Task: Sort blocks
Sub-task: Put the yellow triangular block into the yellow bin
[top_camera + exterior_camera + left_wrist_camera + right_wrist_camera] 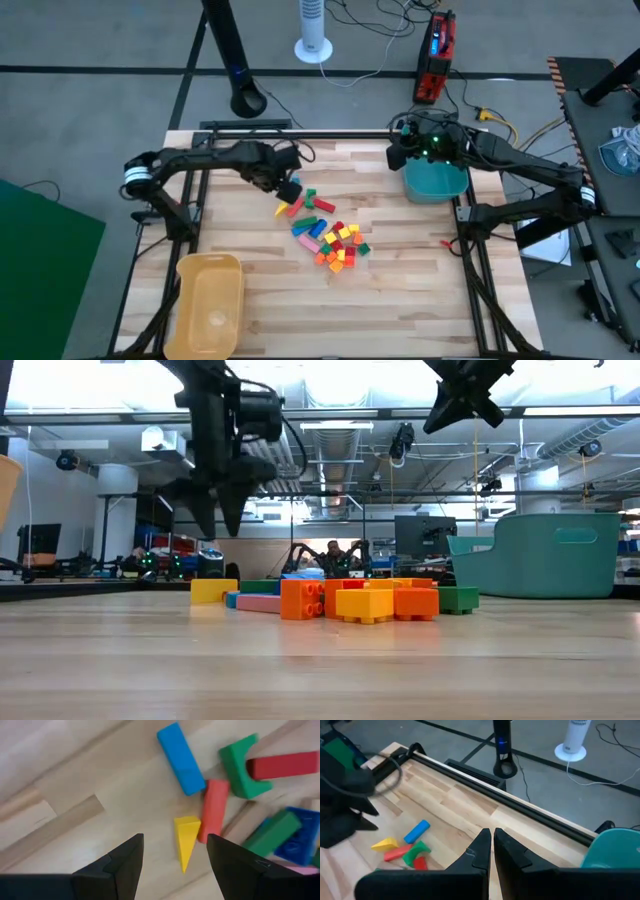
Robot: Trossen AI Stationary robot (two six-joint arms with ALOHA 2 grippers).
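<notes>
The blocks [330, 236] lie in a loose heap on the middle of the wooden table. At the heap's left end are a yellow wedge [186, 840], a red bar [214, 810], a blue bar [181, 759] and a green arch [240, 767]. My left gripper [175, 836] hangs open above the yellow wedge, fingers pointing down. In the low view the left gripper [215, 520] stands clear of the table top. My right gripper [492, 840] is shut and empty, held high by the teal bin [436, 181].
A yellow tray [210, 300] lies at the table's near left corner. The teal bin stands at the far right. Bare wood lies between the heap and the tray, and along the table's near edge. A dark rail [520, 802] runs along the far edge.
</notes>
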